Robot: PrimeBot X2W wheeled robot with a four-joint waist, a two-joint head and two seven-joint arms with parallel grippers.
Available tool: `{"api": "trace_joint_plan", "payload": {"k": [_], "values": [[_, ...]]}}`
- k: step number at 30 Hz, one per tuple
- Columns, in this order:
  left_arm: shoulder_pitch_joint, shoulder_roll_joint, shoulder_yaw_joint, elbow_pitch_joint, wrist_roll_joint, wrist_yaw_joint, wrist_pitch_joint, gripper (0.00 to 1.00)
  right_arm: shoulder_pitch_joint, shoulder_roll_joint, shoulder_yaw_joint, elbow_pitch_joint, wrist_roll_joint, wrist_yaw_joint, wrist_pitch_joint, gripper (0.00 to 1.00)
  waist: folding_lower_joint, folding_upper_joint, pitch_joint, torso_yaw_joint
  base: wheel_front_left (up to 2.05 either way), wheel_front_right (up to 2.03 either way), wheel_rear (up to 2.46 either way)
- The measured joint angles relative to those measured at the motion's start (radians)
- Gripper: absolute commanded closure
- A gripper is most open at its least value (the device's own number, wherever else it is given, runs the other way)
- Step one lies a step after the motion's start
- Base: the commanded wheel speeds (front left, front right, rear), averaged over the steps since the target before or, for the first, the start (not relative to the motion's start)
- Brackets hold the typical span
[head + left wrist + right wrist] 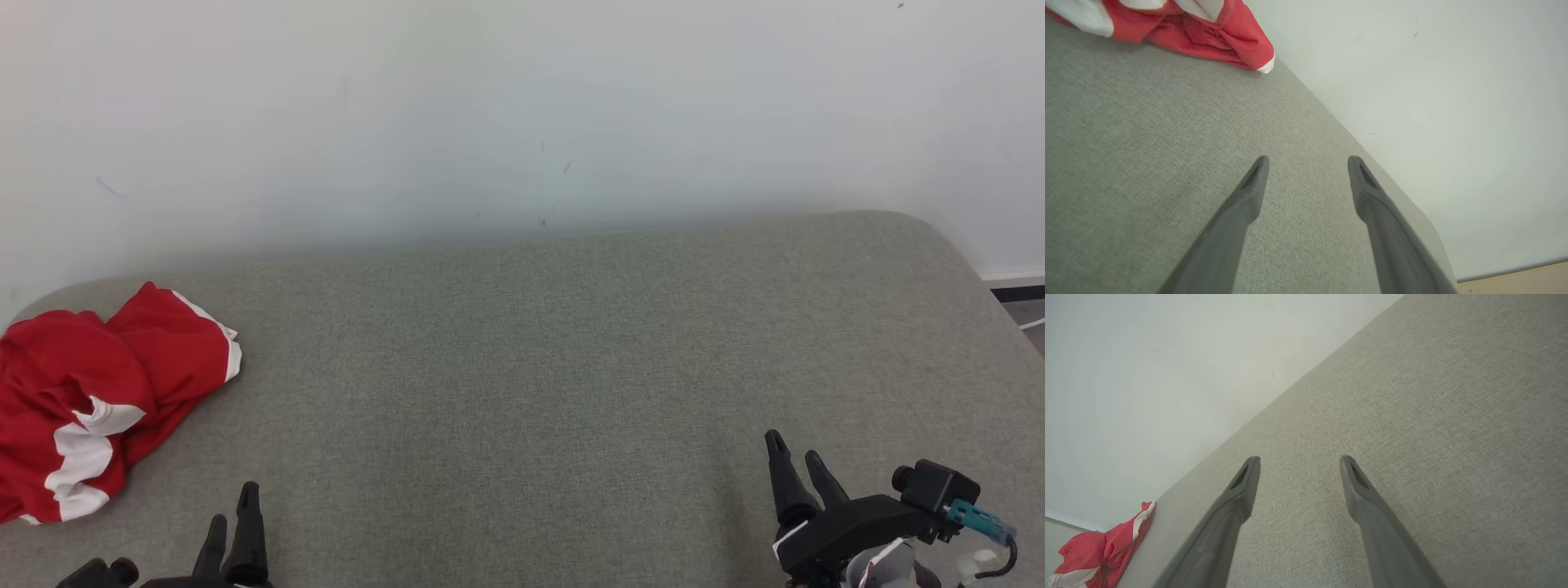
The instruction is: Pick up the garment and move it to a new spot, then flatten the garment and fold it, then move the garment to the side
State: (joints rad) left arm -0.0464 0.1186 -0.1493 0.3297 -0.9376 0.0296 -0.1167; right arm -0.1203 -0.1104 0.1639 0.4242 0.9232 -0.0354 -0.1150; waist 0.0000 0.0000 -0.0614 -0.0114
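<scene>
Head view: left fingers [246,529], right fingers [785,483] wide apart, empty

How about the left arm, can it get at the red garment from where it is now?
Probably yes. The left gripper is open, and the garment lies crumpled just ahead and to its left on the grey cushion, with only bare cushion between them.
</scene>
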Motion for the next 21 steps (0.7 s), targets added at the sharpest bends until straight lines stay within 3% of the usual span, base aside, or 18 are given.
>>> {"api": "trace_joint_plan", "payload": {"k": [21], "values": [[-0.023,0.056,-0.12,0.008,0.318,0.057,-0.043,0.0,-0.014,0.007,0.018,0.06,-0.284,-0.053,-0.068,0.0,0.0,-0.0001,-0.025,0.021,0.0,0.0,0.0]]}}
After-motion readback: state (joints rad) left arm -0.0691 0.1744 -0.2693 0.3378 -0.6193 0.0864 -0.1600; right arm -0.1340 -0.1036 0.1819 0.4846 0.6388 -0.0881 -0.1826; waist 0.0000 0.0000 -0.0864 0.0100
